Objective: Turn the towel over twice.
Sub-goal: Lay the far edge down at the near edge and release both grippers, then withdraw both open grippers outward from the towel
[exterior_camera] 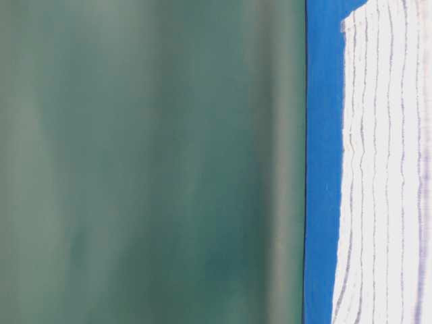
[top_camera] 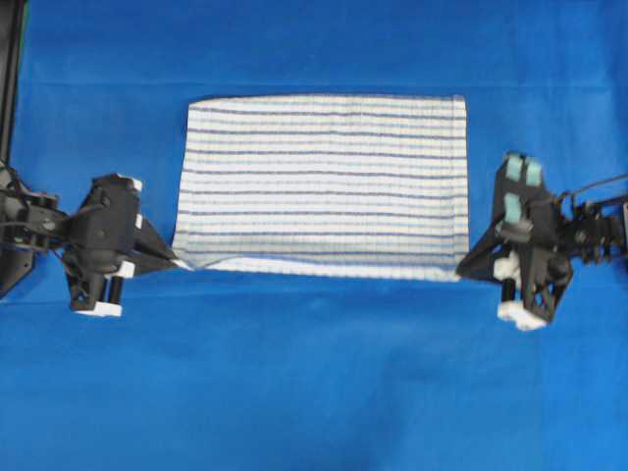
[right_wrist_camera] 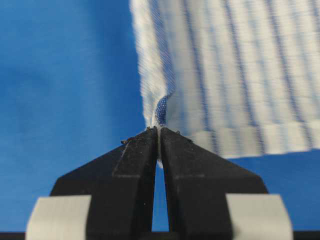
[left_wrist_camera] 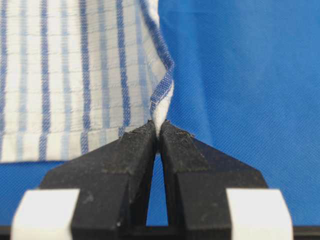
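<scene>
The towel [top_camera: 324, 177], white with blue stripes, lies spread on the blue table cover in the overhead view. My left gripper [top_camera: 177, 261] is shut on its near left corner, and the pinched hem [left_wrist_camera: 161, 107] rises in a fold between the black fingertips. My right gripper [top_camera: 461, 267] is shut on the near right corner, where a bunched bit of towel [right_wrist_camera: 160, 112] stands at the fingertips. The towel's near edge is lifted slightly between the two grippers. From table level, the towel [exterior_camera: 385, 169] shows as a striped band.
The blue table cover [top_camera: 314, 383] stretches wide in front of the towel and behind it. A dark frame post [top_camera: 10, 69] stands at the far left edge. A green backdrop [exterior_camera: 148, 162] fills most of the table-level view.
</scene>
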`<control>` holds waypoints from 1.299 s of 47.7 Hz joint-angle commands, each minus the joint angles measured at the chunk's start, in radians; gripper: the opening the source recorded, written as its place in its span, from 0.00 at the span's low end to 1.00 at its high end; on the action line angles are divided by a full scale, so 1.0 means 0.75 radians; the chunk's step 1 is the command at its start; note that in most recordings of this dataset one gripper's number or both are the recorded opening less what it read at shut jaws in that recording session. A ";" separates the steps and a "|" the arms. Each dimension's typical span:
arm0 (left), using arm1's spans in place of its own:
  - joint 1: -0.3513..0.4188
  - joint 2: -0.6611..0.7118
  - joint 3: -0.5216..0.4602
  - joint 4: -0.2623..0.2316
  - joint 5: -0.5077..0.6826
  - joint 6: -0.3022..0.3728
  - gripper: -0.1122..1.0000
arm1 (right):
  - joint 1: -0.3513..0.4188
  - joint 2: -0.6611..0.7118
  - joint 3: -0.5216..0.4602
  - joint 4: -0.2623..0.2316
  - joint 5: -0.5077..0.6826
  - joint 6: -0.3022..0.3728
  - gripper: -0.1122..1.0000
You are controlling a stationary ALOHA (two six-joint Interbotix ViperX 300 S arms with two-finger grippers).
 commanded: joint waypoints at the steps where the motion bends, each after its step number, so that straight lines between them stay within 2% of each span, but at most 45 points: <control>1: -0.022 0.045 -0.045 0.000 -0.016 0.002 0.12 | 0.031 0.020 -0.045 0.002 -0.012 0.010 0.14; 15: -0.104 0.086 -0.070 0.000 -0.010 -0.076 0.12 | 0.061 0.043 -0.063 0.002 0.027 0.016 0.14; 34: -0.106 0.076 -0.074 0.000 -0.004 -0.106 0.15 | 0.063 0.041 -0.065 0.006 0.090 0.022 0.15; 37: -0.108 0.072 -0.078 0.000 -0.004 -0.112 0.24 | 0.063 0.041 -0.065 0.006 0.090 0.033 0.15; 41: -0.129 0.059 -0.086 0.000 -0.004 -0.127 0.42 | 0.072 0.039 -0.067 0.006 0.096 0.051 0.16; 42: -0.135 0.055 -0.088 0.000 -0.004 -0.133 0.47 | 0.072 0.037 -0.067 0.006 0.098 0.053 0.19; 45: -0.149 0.039 -0.096 0.000 0.002 -0.129 0.65 | 0.076 0.027 -0.072 0.006 0.098 0.053 0.35; 49: -0.149 0.000 -0.108 0.000 0.039 -0.112 0.81 | 0.082 0.004 -0.080 -0.006 0.100 0.051 0.57; 51: -0.147 -0.025 -0.112 0.000 0.067 -0.108 0.83 | 0.084 -0.012 -0.082 -0.014 0.100 0.043 0.66; 53: -0.143 -0.053 -0.117 0.000 0.098 -0.104 0.82 | 0.082 -0.033 -0.086 -0.031 0.102 0.035 0.70; 57: -0.108 -0.125 -0.119 0.000 0.166 -0.086 0.80 | 0.063 -0.084 -0.094 -0.084 0.117 0.029 0.65; 62: -0.022 -0.227 -0.115 0.000 0.202 -0.039 0.80 | 0.004 -0.155 -0.106 -0.182 0.147 0.027 0.65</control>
